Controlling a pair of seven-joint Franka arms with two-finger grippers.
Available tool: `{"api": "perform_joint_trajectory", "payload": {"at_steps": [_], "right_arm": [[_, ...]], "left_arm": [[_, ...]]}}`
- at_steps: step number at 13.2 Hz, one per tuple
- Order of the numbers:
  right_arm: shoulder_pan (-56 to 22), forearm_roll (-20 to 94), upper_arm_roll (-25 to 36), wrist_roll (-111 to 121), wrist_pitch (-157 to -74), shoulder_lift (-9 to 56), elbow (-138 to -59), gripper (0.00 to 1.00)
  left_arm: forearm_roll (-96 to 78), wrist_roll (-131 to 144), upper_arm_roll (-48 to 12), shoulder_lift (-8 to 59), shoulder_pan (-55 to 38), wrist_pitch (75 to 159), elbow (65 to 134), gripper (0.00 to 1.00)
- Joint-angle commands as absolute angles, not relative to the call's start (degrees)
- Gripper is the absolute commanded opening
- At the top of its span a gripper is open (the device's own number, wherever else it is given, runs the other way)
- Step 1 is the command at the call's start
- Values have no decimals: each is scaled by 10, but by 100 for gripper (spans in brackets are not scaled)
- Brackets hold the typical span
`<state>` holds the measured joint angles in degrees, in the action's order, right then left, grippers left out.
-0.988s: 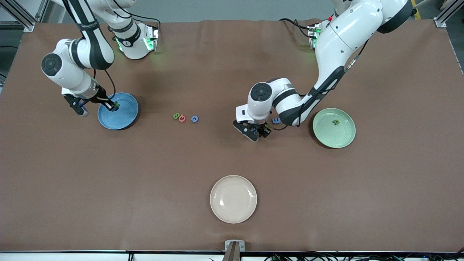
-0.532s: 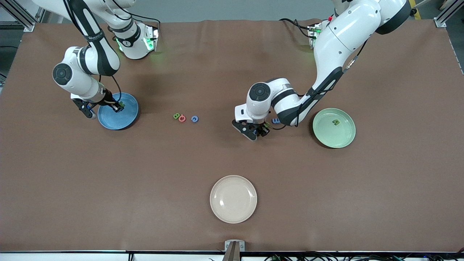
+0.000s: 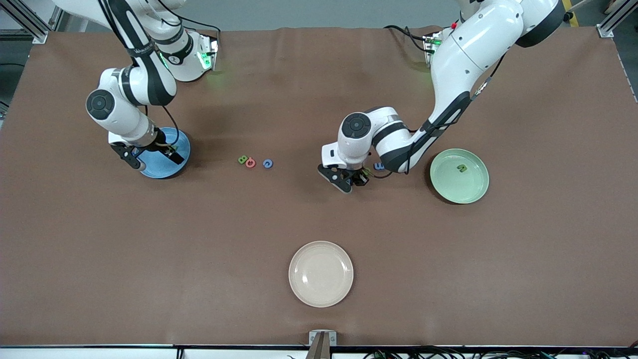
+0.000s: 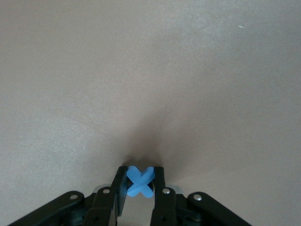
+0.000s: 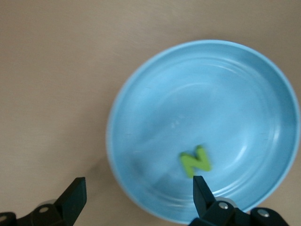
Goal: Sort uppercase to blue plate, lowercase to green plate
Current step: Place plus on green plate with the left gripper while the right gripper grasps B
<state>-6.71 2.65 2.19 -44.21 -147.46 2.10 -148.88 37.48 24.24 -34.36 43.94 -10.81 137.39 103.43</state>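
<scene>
My right gripper (image 3: pixel 154 158) (image 5: pixel 138 183) is open over the edge of the blue plate (image 3: pixel 160 174) (image 5: pixel 202 94). A green N (image 5: pixel 195 161) lies loose in that plate. My left gripper (image 3: pixel 349 180) (image 4: pixel 140 181) is low at the table near the green plate (image 3: pixel 448 193), shut on a small blue x-shaped letter (image 4: pixel 140 182). Another blue letter (image 3: pixel 380 166) lies beside that gripper. A green letter (image 3: pixel 462 168) rests in the green plate. A green B (image 3: pixel 242 159), a red ring letter (image 3: pixel 250 162) and a blue C (image 3: pixel 267 163) lie together mid-table.
A cream plate (image 3: pixel 321 273) sits nearer the front camera, with nothing in it. The left arm's forearm reaches low over the table between its base and the green plate. Bare brown tabletop lies around the three mid-table letters.
My right gripper has opened and the green N now lies in the blue plate; that arm shifted toward the table's middle. My left gripper has shut on the blue letter.
</scene>
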Motion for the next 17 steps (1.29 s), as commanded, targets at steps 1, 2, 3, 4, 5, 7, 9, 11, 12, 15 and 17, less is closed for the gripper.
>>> {"api": "perform_joint_trajectory", "payload": {"at_steps": [1,2,3,4,5,7,9,11,12,15,17], "right_arm": [[-109,33,20,-516,-1447,17,-1447,100],[-125,33,21,-536,-1439,17,-1434,100],[-132,35,20,-559,-1437,18,-1428,100],[-147,35,21,-567,-1442,18,-1427,100],[-167,35,21,-567,-1447,23,-1427,100],[-195,35,21,-581,-1465,34,-1429,100],[-227,35,21,-624,-1493,57,-1429,93],[-254,35,22,-641,-1515,82,-1426,75],[-257,35,21,-641,-1533,97,-1426,66],[-278,34,22,-642,-1585,149,-1422,62],[-291,35,22,-642,-1597,167,-1419,61]], "left_arm": [[367,243,-344,438,-100,1364,1021,17],[360,241,-344,423,-96,1362,1027,17],[348,238,-351,405,-79,1356,1032,17],[338,238,-368,395,-62,1336,1035,17],[330,236,-391,382,-36,1309,1039,16],[328,233,-454,359,44,1261,1069,16],[329,233,-531,345,150,1244,1116,16],[339,226,-579,328,236,1238,1170,16],[348,212,-590,319,267,1238,1194,17],[393,170,-638,315,379,1241,1257,17],[421,152,-644,318,421,1249,1277,17]]}}
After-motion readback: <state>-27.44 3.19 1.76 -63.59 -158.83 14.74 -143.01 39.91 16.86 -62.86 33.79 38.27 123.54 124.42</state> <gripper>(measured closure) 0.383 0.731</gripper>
